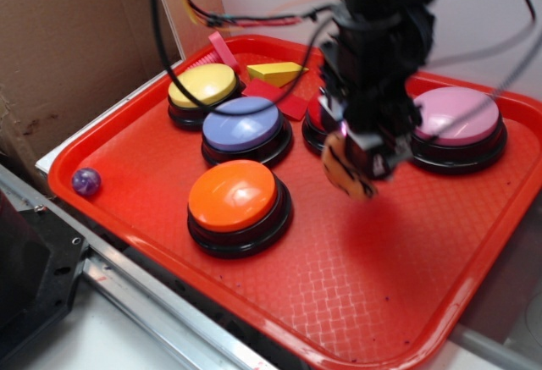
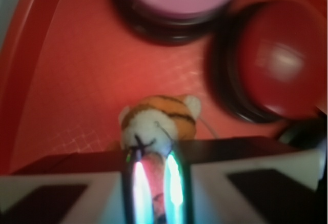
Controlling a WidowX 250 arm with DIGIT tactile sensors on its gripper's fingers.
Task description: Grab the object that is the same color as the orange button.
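Note:
The orange button (image 1: 233, 194), a glossy dome on a black base, sits at the front left of the red tray (image 1: 339, 294). The object, a small orange striped plush tiger (image 1: 345, 167), hangs above the tray floor between the jaws of my gripper (image 1: 360, 160), to the right of the orange button. In the wrist view the tiger's white muzzle and striped head (image 2: 161, 121) poke out past the narrow-set fingers of the gripper (image 2: 154, 157), which is shut on it.
A purple button (image 1: 243, 124), yellow button (image 1: 202, 85), pink button (image 1: 457, 118) and a red button (image 2: 279, 60) stand on the tray. A yellow wedge block (image 1: 275, 72) lies at the back. A purple ball (image 1: 85, 181) rests at the left rim. Cardboard stands at the left.

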